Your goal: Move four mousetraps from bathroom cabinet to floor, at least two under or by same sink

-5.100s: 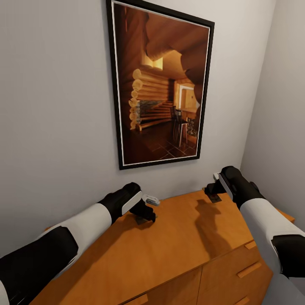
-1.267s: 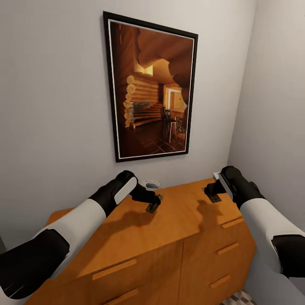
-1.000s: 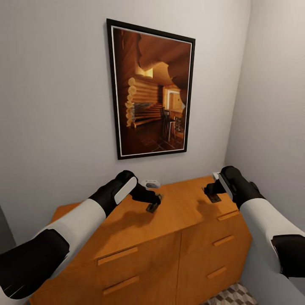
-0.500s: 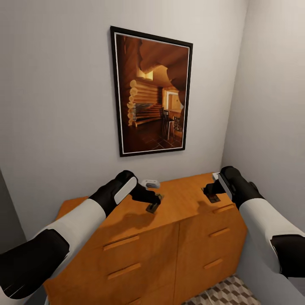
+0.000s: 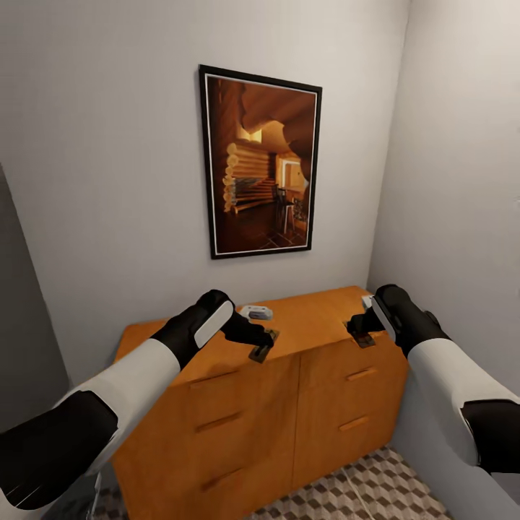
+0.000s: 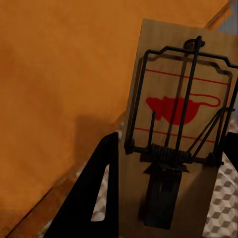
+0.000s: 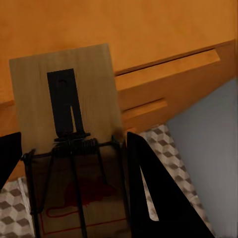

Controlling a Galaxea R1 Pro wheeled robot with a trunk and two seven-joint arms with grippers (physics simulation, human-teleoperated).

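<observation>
My left gripper (image 5: 262,348) is shut on a mousetrap (image 5: 260,353), held just in front of the top edge of the orange-brown cabinet (image 5: 245,412). The left wrist view shows that wooden mousetrap (image 6: 173,134), with its dark wire and red mark, between the black fingers (image 6: 101,193). My right gripper (image 5: 361,334) is shut on a second mousetrap (image 5: 365,339) by the cabinet's right front corner. In the right wrist view this mousetrap (image 7: 64,134) lies between the fingers (image 7: 151,198). Cube-patterned bathroom floor (image 5: 354,487) lies below. The bathroom sink is out of view.
A small white-grey part of my left gripper shows over the cabinet top near the wall. A framed cabin picture (image 5: 260,162) hangs above. The cabinet has drawer fronts with bar handles (image 5: 217,421). A grey wall (image 5: 462,180) closes the right side, and a dark grey surface (image 5: 22,325) stands at the left.
The left gripper lifted its mousetrap off the cabinet top. The view has since pulled back from the cabinet, bringing drawer fronts and floor tiles into sight. Both arms hold their pose.
</observation>
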